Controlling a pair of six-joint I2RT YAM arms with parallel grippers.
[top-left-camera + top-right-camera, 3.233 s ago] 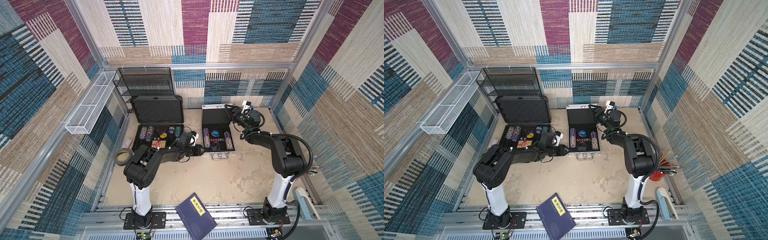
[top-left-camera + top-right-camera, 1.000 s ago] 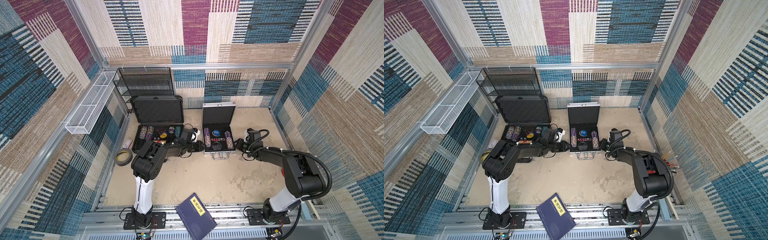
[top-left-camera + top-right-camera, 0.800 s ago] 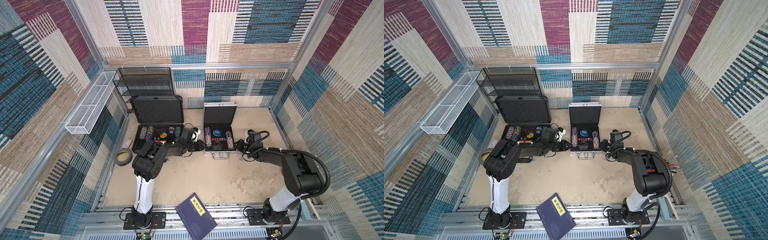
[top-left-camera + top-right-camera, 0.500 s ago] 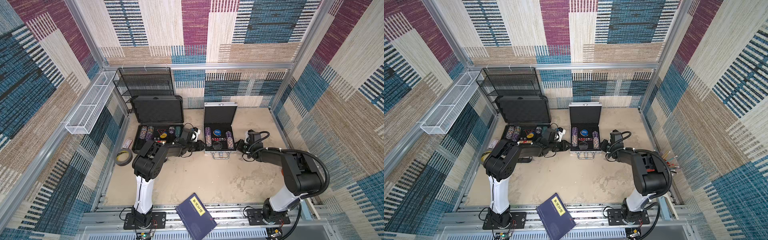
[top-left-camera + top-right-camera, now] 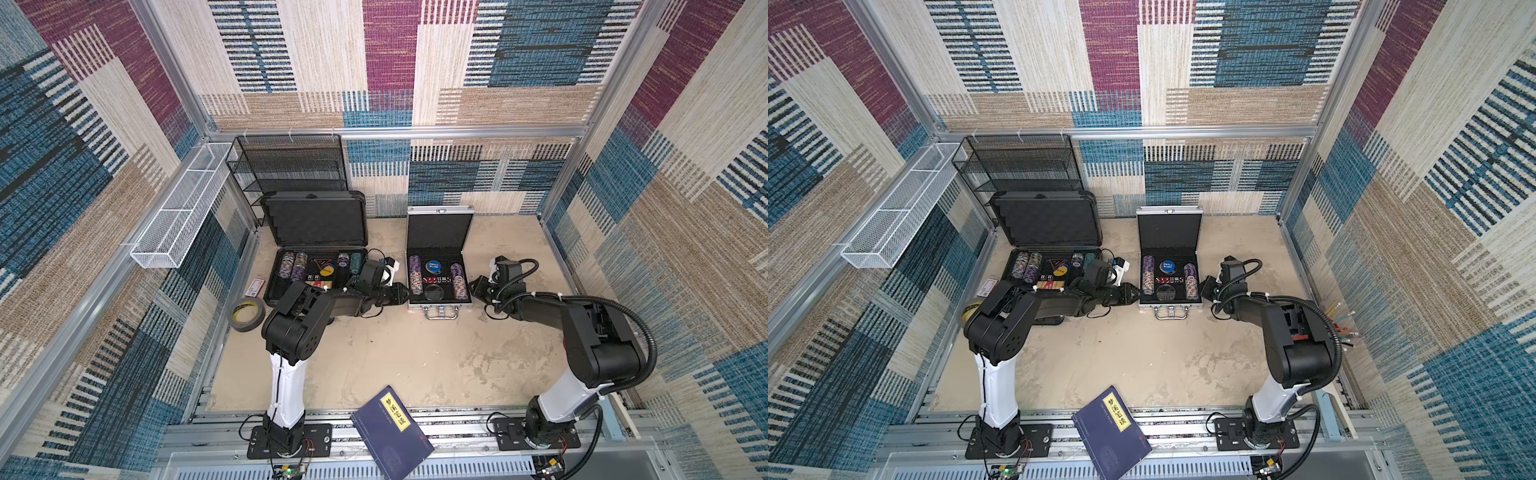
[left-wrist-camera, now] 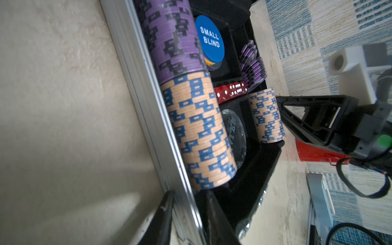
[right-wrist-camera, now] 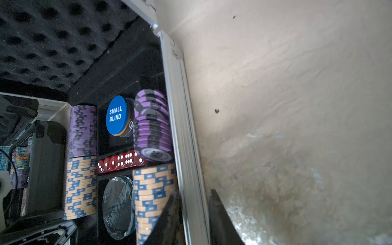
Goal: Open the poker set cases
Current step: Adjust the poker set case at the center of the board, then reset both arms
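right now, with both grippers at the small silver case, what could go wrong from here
1. The left gripper and right gripper each straddle a side wall of the small ribbed silver aluminium case. An uneven pull could twist it and perhaps drop its raised lid shut.
2. In the wrist views a finger of each stands inside, beside the orange-and-blue chip stacks. Withdrawing carelessly might spill chips.
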